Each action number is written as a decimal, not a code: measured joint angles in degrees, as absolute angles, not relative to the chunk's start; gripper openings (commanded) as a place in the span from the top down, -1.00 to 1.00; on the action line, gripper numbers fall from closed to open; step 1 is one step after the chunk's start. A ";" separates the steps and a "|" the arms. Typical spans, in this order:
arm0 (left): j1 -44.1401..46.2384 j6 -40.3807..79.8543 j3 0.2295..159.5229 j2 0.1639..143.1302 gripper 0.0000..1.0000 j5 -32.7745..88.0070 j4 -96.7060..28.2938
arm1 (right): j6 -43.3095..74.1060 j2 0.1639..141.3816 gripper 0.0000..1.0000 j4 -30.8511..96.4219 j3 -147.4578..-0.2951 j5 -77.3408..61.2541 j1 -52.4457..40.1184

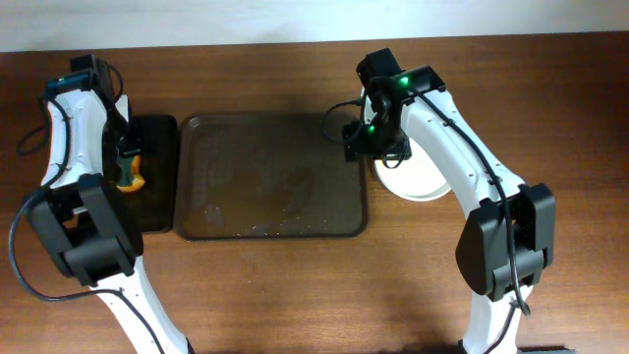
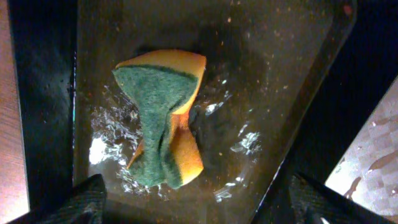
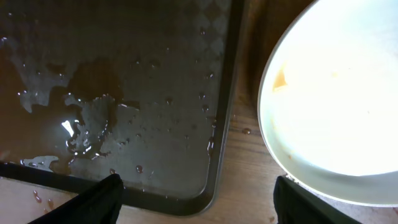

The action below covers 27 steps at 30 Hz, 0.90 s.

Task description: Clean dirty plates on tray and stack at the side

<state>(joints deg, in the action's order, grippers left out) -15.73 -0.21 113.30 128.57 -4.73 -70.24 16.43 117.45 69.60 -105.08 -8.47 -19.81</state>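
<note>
The large dark brown tray [image 1: 265, 167] lies mid-table, wet and holding no plates; its near corner [image 3: 124, 93] shows puddles. White plates [image 1: 418, 179] rest on the wood just right of the tray, partly under my right arm. The top plate [image 3: 336, 106] has a faint orange smear by its rim, and I cannot tell how many are piled. My right gripper [image 3: 202, 199] hangs open above the gap between tray and plate, holding nothing; overhead, that right gripper [image 1: 375, 146] is at the tray's right edge. My left gripper [image 2: 199, 205] is open above a sponge.
An orange sponge [image 2: 165, 118] with a green scouring face lies crumpled in a small black tray [image 2: 273, 74], in a film of water. This black tray [image 1: 157, 202] sits left of the big tray. Bare wood runs along the table's front.
</note>
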 measured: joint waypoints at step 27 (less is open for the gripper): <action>-15.73 -0.40 121.30 110.21 -0.98 7.14 -73.10 | 14.59 83.05 -0.97 91.44 -127.04 -3.64 -12.49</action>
<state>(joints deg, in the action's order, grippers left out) -15.73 -0.40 121.30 110.21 7.14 -73.10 14.59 83.05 91.44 -127.04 -3.64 -12.49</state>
